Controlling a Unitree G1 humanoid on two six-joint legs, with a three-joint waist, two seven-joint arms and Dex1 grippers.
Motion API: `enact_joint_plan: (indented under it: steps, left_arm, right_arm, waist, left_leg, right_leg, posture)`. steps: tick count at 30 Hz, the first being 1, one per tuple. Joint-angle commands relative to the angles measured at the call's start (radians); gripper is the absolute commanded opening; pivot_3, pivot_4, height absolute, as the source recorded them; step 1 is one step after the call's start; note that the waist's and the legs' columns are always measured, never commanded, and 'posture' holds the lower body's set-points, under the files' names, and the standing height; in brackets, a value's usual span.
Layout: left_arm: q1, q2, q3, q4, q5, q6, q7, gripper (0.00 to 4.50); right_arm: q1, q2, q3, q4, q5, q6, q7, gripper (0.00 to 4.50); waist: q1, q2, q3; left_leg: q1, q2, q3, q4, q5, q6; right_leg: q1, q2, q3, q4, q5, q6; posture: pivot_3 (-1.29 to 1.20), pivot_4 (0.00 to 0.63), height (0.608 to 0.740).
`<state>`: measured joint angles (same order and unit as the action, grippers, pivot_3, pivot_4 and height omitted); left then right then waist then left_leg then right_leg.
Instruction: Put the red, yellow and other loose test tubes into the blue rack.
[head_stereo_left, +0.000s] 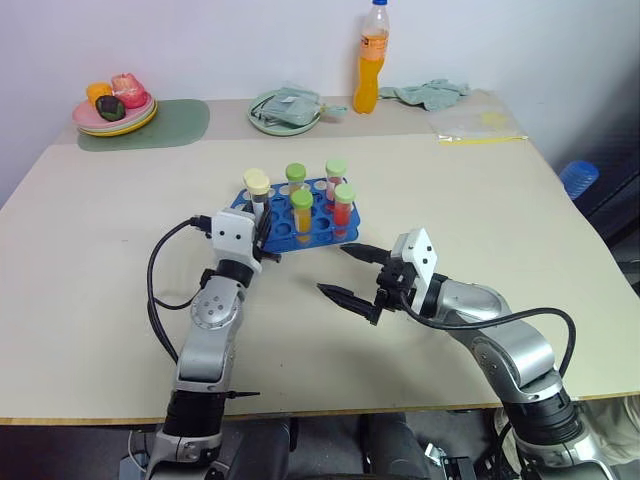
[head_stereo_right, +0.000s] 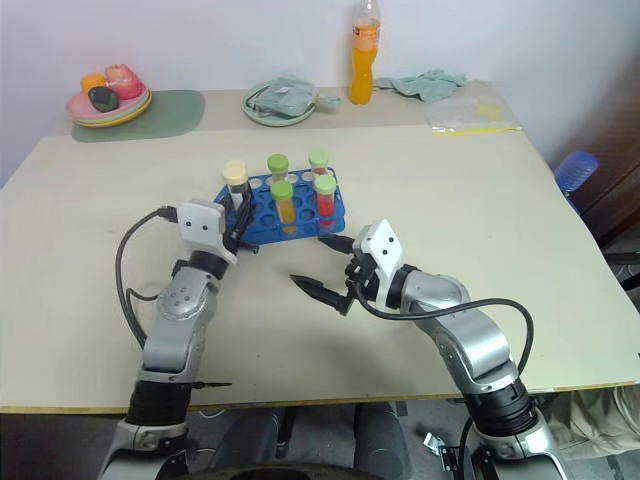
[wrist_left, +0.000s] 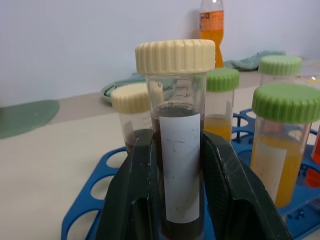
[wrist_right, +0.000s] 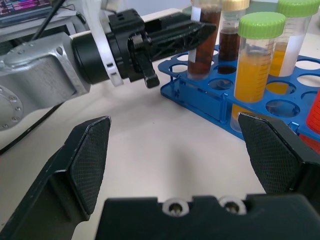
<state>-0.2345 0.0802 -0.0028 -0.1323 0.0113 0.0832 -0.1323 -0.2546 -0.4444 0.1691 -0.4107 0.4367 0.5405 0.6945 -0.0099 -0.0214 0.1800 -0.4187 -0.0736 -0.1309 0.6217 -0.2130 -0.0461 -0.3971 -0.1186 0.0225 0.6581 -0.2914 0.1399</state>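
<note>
Desk (head_stereo_left: 120, 300) carries blue rack (head_stereo_left: 315, 232) mid-desk, several capped tubes standing in it. Left claw (wrist_left: 177, 200) clamped on upright dark tube (wrist_left: 177, 165) at rack's near-left corner. Right claw (head_stereo_left: 348, 272) spread wide, empty, just before rack.

Makeshift lab bench in a plain room

A beige surface (head_stereo_left: 120, 300) against a bare white wall carries a blue rack (head_stereo_left: 315, 228) of capped tubes mid-frame; plates (head_stereo_left: 112, 120), an orange drink bottle (head_stereo_left: 370, 58) and a cloth (head_stereo_left: 430, 93) line the top.
</note>
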Motion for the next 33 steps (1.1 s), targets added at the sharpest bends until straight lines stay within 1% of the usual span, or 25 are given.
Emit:
enact_joint_plan:
  steps: [1, 4, 5, 7, 10, 12, 14, 16, 17, 20, 23, 27, 33]
  left_arm:
    - [0.005, 0.006, 0.000, -0.030, -0.011, -0.023, -0.006, 2.20]
    - [0.021, 0.017, 0.026, -0.063, -0.035, -0.011, -0.012, 3.65]
    - [0.030, 0.028, 0.045, -0.093, -0.067, -0.005, -0.032, 4.22]
    - [0.048, 0.050, 0.078, -0.149, -0.120, 0.015, -0.059, 4.22]
    - [0.074, 0.130, 0.191, -0.250, -0.256, 0.106, -0.115, 4.22]
    - [0.092, 0.217, 0.274, -0.287, -0.342, 0.178, -0.169, 4.22]
    - [0.121, 0.333, 0.358, -0.279, -0.401, 0.230, -0.244, 4.22]
    - [0.158, 0.420, 0.405, -0.278, -0.425, 0.281, -0.287, 4.22]
    - [0.195, 0.483, 0.458, -0.244, -0.435, 0.291, -0.335, 4.22]
    - [0.284, 0.583, 0.540, -0.190, -0.451, 0.320, -0.410, 4.22]
    - [0.368, 0.626, 0.540, -0.156, -0.418, 0.314, -0.448, 4.22]
    - [0.383, 0.613, 0.538, -0.182, -0.455, 0.360, -0.441, 4.22]
    - [0.425, 0.599, 0.512, -0.231, -0.432, 0.384, -0.429, 4.22]
  right_arm:
    - [-0.001, 0.006, -0.010, -0.049, 0.010, -0.012, -0.001, 4.50]
    - [0.002, 0.000, -0.022, -0.055, 0.019, -0.009, 0.001, 4.50]
    - [0.001, -0.006, -0.031, -0.060, 0.027, -0.004, 0.004, 4.50]
    - [0.003, -0.021, -0.054, -0.070, 0.043, 0.002, 0.013, 4.50]
    - [0.004, -0.060, -0.111, -0.075, 0.074, 0.015, 0.034, 4.50]
    - [0.016, -0.108, -0.158, -0.074, 0.093, 0.020, 0.060, 4.50]
    - [0.028, -0.158, -0.201, -0.065, 0.096, 0.021, 0.075, 4.50]
    - [0.052, -0.205, -0.255, -0.039, 0.097, 0.002, 0.098, 4.50]
    - [0.073, -0.240, -0.293, -0.012, 0.078, -0.013, 0.105, 4.50]
    - [0.120, -0.321, -0.393, 0.076, 0.042, -0.059, 0.129, 4.50]
    - [0.151, -0.370, -0.452, 0.160, 0.014, -0.109, 0.147, 4.50]
    - [0.160, -0.389, -0.463, 0.242, -0.017, -0.175, 0.181, 4.50]
    - [0.129, -0.381, -0.447, 0.306, -0.037, -0.215, 0.203, 4.50]
  waist:
    - [-0.001, 0.000, 0.000]
    - [-0.001, 0.000, 0.000]
    - [-0.003, 0.000, 0.000]
    - [-0.004, 0.000, 0.000]
    - [-0.004, 0.000, 0.000]
    - [-0.003, 0.000, 0.000]
    - [-0.003, 0.000, 0.000]
    - [-0.003, 0.001, 0.000]
    - [-0.002, 0.001, 0.000]
    - [-0.001, 0.001, 0.000]
    - [-0.001, 0.001, 0.001]
    - [-0.002, 0.001, 0.001]
    - [-0.004, 0.002, 0.001]
  left_leg:
    - [0.000, 0.000, 0.000, 0.000, 0.000, 0.000]
    - [0.000, 0.000, 0.000, 0.000, 0.000, 0.000]
    - [0.000, 0.000, 0.000, 0.000, 0.000, 0.000]
    - [0.000, 0.001, -0.001, -0.001, 0.000, 0.000]
    - [0.000, 0.001, -0.002, -0.001, 0.000, 0.000]
    - [0.000, 0.001, -0.002, -0.001, 0.000, 0.000]
    - [0.000, 0.001, -0.002, -0.001, 0.000, 0.000]
    - [0.000, 0.001, -0.001, -0.001, 0.000, 0.000]
    - [0.000, 0.001, -0.001, -0.001, 0.000, 0.000]
    - [0.001, 0.001, 0.000, -0.002, -0.001, 0.001]
    - [0.002, 0.001, 0.001, -0.003, -0.001, 0.001]
    - [0.007, 0.003, 0.001, -0.007, -0.001, 0.001]
    - [0.008, 0.003, 0.001, -0.009, -0.001, 0.001]
  right_leg:
    - [0.000, 0.000, 0.000, 0.000, 0.000, 0.000]
    - [0.000, 0.000, 0.000, 0.000, 0.000, 0.000]
    - [0.000, 0.000, 0.000, 0.000, 0.000, 0.000]
    - [-0.001, 0.000, 0.000, 0.000, 0.000, 0.000]
    - [0.000, 0.000, 0.000, 0.000, 0.000, 0.000]
    - [-0.001, 0.000, 0.000, 0.000, 0.000, 0.000]
    - [0.000, 0.000, 0.000, 0.000, 0.000, 0.000]
    - [0.000, 0.000, 0.000, -0.001, 0.000, 0.000]
    - [0.000, 0.000, 0.000, -0.001, 0.000, 0.000]
    - [0.001, 0.000, 0.000, -0.003, 0.000, 0.000]
    - [0.003, 0.000, 0.000, -0.004, 0.000, 0.000]
    - [0.007, 0.000, 0.000, -0.007, 0.000, -0.001]
    - [0.007, -0.001, 0.001, -0.008, 0.000, -0.001]
  posture:
    - [0.00, 0.150, 0.740]
    - [0.00, 0.150, 0.740]
    - [0.00, 0.150, 0.740]
    - [0.00, 0.150, 0.740]
    - [0.00, 0.150, 0.740]
    - [0.00, 0.150, 0.740]
    - [0.00, 0.150, 0.740]
    - [0.00, 0.150, 0.740]
    - [0.00, 0.150, 0.740]
    - [0.00, 0.150, 0.740]
    - [0.00, 0.150, 0.740]
    - [0.00, 0.150, 0.740]
    - [0.00, 0.150, 0.740]
